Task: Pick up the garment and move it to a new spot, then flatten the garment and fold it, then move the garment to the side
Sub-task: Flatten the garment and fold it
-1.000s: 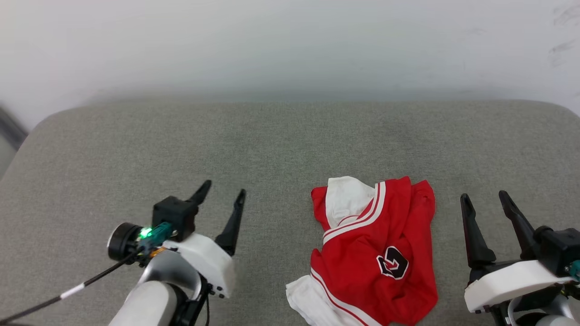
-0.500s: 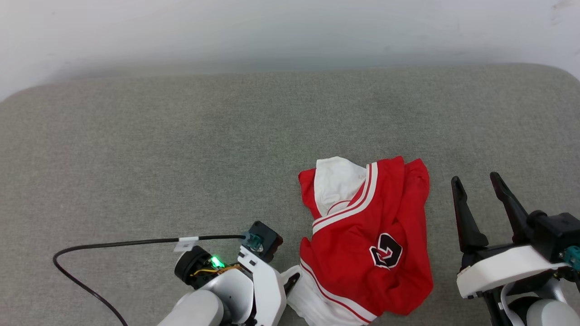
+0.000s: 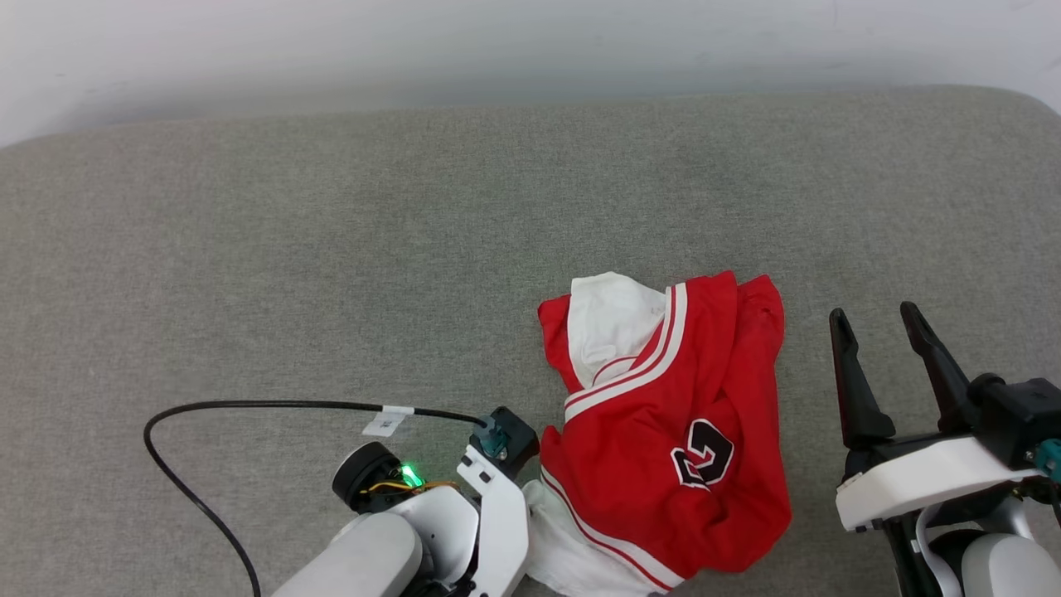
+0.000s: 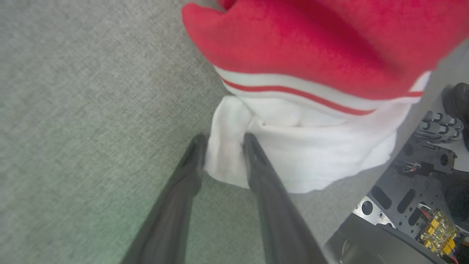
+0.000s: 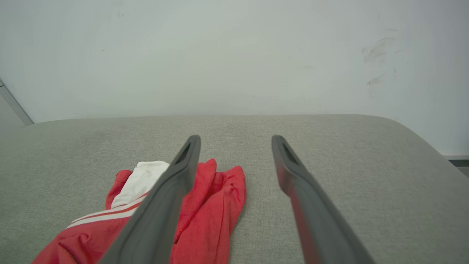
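Red jersey cloth, the garment (image 3: 663, 431) lies crumpled at lower centre-right of the head view, with our right gripper (image 3: 872, 313) spread and empty beside it. In the left wrist view, our left gripper (image 4: 221, 145) pinches one thin fold of the white sleeve (image 4: 311, 157); we fear it slips out when lifted. In the right wrist view, the garment sits lower left.

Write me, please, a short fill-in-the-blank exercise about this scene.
1. The left pincer is pinching a fold of the garment's ____ sleeve.
2. The right pincer stands ____ beside the garment, with nothing between its fingers.
3. The black emblem on the garment sits on ____ cloth.

Missing words: white; open; red.
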